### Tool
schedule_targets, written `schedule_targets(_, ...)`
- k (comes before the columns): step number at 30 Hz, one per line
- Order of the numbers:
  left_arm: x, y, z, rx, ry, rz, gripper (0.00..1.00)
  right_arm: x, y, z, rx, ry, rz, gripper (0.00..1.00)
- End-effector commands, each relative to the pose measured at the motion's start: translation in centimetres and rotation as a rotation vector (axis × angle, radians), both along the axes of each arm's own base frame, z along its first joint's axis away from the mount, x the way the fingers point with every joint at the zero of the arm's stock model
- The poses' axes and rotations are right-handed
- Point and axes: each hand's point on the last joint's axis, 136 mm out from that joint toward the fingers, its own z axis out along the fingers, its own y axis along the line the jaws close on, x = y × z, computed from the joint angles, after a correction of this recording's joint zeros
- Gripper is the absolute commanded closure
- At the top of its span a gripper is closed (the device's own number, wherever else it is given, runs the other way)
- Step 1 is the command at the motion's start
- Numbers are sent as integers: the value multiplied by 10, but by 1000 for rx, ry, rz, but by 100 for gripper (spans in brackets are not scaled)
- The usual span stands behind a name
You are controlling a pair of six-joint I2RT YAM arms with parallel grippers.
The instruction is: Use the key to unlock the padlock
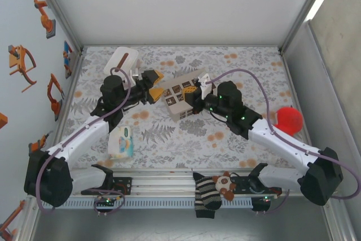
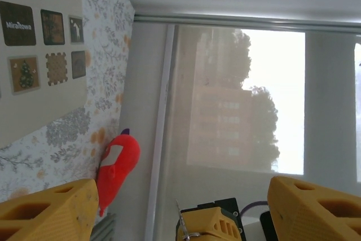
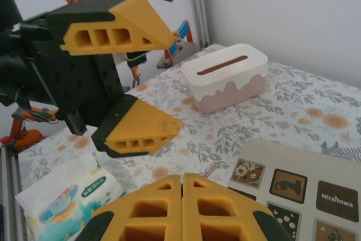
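The carton (image 1: 179, 101) lies mid-table — tissue box (image 1: 120, 60) behind-left, wipes pack (image 1: 122, 141) front-left, toy (image 1: 288, 119) at right.

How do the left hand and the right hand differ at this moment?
The left hand stands open, fingers well apart; the right hand is shut, fingers pressed together. Nothing sits between the left hand's fingers, while a thin metal sliver, probably the key, pokes from the right hand's tips. Both have yellow fingers on black bodies and face each other.

Lab test cell: aluminium frame (image 1: 59, 9), white walls (image 1: 180, 4).
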Motion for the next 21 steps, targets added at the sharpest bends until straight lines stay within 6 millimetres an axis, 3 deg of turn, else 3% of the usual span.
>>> schedule_targets(1, 2, -14, 25, -82, -28, -19, 26, -2, 4, 17, 45, -53, 34, 100)
schedule_targets(12, -8, -50, 29, -113, -14, -108, 40, 1, 15, 21, -23, -105, 86, 100)
schedule_targets(21, -10, -57, 24, -104, -2, -118, 54, 7, 20, 22, -27, -122, 87, 100)
